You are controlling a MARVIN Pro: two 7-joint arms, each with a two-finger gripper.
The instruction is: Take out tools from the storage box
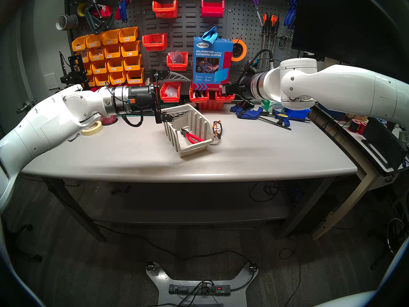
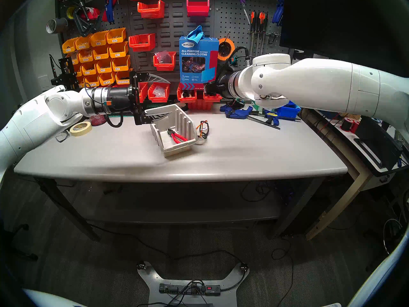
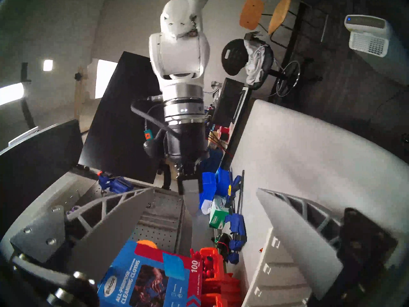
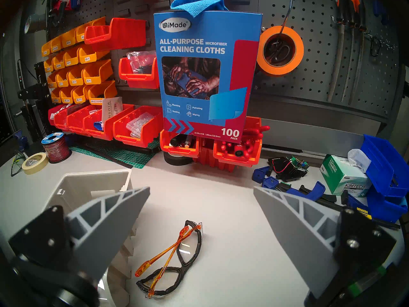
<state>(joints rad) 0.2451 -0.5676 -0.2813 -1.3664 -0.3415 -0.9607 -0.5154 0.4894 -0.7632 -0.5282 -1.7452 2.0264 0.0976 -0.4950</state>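
The glasses (image 1: 217,129) already lie on the table (image 1: 276,149), just beside the box (image 1: 194,120) on its right, so the pliers (image 1: 192,136) look like the step in hand; they lie on the box floor near the low front lip. Both claws hang wide open and empty: the left claw (image 1: 171,95) level above the box's back corner, the right claw (image 1: 225,90) well up by the wall bins. The next move calls for dipping a claw between the ribbed walls. Bare table lies in front.
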